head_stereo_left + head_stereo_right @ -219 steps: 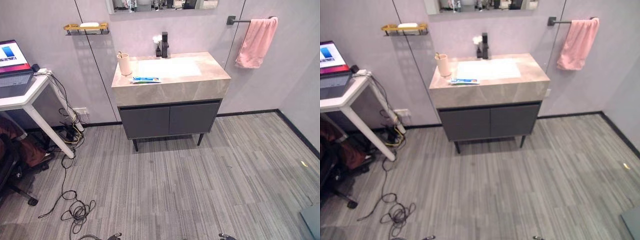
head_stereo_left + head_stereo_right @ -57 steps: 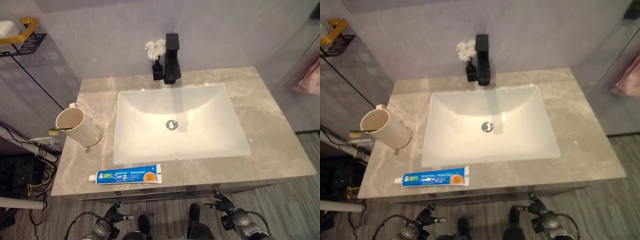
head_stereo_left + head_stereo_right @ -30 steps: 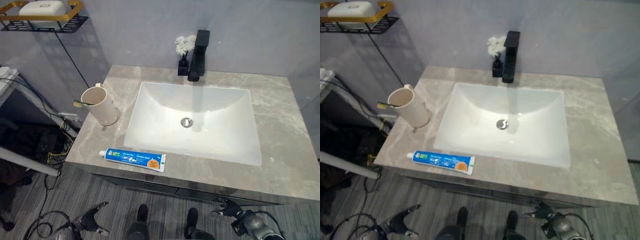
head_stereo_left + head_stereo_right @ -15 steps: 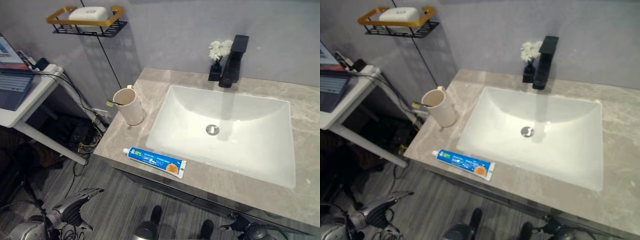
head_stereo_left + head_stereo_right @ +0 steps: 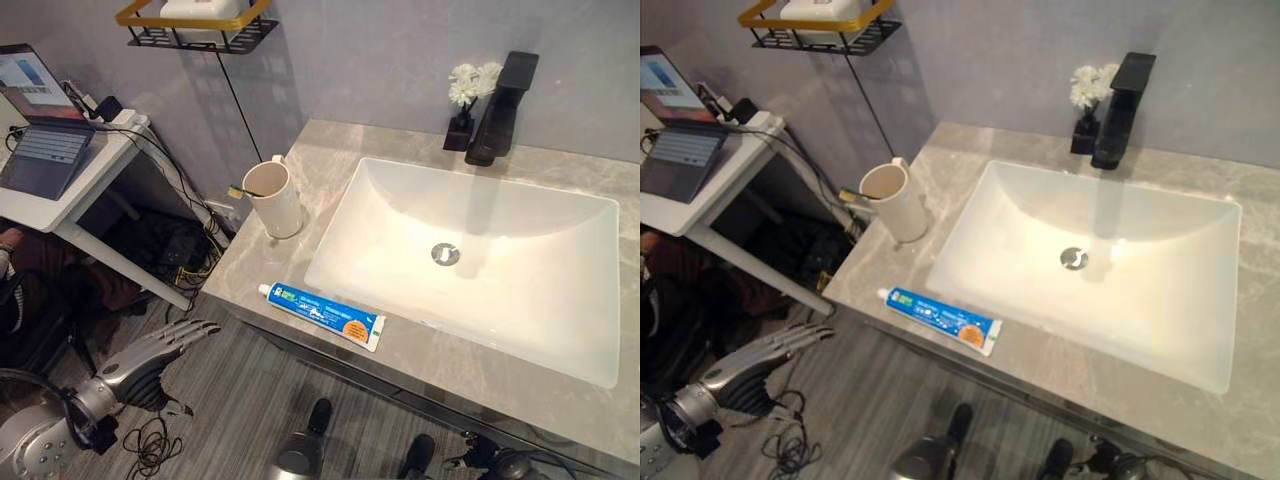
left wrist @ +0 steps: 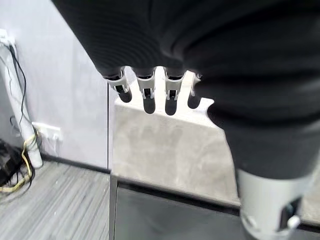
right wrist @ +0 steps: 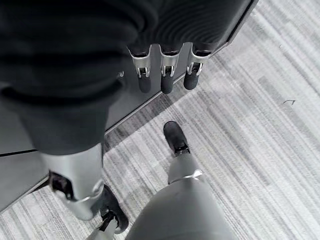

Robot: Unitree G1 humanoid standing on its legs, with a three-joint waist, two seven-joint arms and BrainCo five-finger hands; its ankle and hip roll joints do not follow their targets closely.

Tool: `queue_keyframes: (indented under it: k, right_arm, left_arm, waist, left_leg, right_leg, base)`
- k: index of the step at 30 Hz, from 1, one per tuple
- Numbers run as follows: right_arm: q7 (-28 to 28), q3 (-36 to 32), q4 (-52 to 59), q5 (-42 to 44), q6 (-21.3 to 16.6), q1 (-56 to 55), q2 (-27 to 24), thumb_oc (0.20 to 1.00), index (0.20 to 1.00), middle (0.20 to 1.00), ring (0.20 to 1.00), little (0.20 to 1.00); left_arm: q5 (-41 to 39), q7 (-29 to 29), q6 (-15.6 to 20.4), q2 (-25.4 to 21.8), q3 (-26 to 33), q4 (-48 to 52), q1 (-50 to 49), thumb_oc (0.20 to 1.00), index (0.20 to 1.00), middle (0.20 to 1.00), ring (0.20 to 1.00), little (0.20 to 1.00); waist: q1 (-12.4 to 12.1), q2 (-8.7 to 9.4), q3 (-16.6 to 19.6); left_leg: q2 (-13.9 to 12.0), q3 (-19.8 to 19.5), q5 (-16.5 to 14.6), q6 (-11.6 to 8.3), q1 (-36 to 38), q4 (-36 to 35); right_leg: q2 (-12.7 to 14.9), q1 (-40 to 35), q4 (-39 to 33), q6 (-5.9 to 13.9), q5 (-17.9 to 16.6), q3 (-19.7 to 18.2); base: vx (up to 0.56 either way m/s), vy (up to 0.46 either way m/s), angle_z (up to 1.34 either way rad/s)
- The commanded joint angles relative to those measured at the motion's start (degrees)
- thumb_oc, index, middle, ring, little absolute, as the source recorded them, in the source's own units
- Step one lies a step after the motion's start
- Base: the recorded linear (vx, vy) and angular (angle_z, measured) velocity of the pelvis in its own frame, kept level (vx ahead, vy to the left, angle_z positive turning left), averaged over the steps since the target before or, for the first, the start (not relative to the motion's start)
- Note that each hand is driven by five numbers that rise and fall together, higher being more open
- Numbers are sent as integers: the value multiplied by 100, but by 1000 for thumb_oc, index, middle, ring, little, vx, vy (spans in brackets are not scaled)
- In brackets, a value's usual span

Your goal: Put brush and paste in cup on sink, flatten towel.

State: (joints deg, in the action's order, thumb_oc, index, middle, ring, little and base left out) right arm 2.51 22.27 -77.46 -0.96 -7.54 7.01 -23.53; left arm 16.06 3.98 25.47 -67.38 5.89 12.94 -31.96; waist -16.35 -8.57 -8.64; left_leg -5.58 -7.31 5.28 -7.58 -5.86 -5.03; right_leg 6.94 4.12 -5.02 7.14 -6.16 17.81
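Observation:
A cream cup [image 5: 272, 198] stands on the grey stone counter [image 5: 262, 268] left of the white basin [image 5: 560, 300]. A toothbrush [image 5: 238, 190] rests in the cup, its end poking over the rim. Near the counter's front edge lies a blue toothpaste tube [image 5: 322, 315]. My left hand [image 5: 150, 360] hovers at the lower left, about level with the counter top and in front of the counter, fingers straight and holding nothing; its fingers [image 6: 145, 95] point toward the counter's side. My right hand [image 7: 161, 75] hangs low in front of the cabinet, fingers relaxed and holding nothing.
A black faucet [image 5: 505, 105] and a small vase of white flowers [image 5: 468, 90] stand behind the basin. A gold wall shelf [image 5: 195, 20] hangs at upper left. A white desk [image 5: 75, 190] with a laptop [image 5: 40, 140] stands left, with cables [image 5: 175, 250] beneath.
The camera has shifted a little. My left hand has risen further into view at the lower left, fingers stretched toward the counter. Cup, brush and tube have not moved.

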Motion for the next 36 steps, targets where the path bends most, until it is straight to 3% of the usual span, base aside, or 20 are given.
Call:
queue_keyframes:
  k: [1, 11, 17, 36]
  right_arm:
    - [-38, 113, 199, 116, 55, 230, 118, 1000, 1000, 1000, 1000, 1000]
    - [-27, -32, 146, 187, 109, -11, 305, 1000, 1000, 1000, 1000, 1000]
    - [-47, -124, 63, 201, 125, -149, 438, 1000, 1000, 1000, 1000, 1000]
    - [-181, -128, 122, 366, 120, 15, 485, 1000, 1000, 1000, 1000, 1000]
  left_arm:
    - [-333, 351, 8, 2, 300, 88, 319, 1000, 1000, 1000, 1000, 1000]
    - [-331, 409, -20, 1, 423, -84, 619, 1000, 1000, 1000, 1000, 1000]
    - [-407, 268, -33, -7, 63, -102, 894, 1000, 1000, 1000, 1000, 1000]
    - [-405, 61, -38, 191, -601, 131, 1271, 1000, 1000, 1000, 1000, 1000]
  waist:
    - [161, 222, 4]
    - [413, 398, 115]
    - [580, 605, 113]
    - [684, 875, 105]
  left_leg:
    - [123, -95, 346, 112, -297, 3]
    - [113, 164, 173, 150, -107, 3]
    - [115, 294, 114, 158, -114, 3]
    - [80, 693, 56, 150, -314, 3]
  right_leg:
    - [154, -177, 282, 126, 181, -609]
    - [190, -227, 170, 169, 107, -846]
    - [220, -194, 40, 187, 4, -955]
    - [286, 280, 2, 272, -193, -1292]
  base:
    - [24, 20, -4]
    - [35, 8, -17]
    - [17, 2, -10]
    - [2, 6, -13]
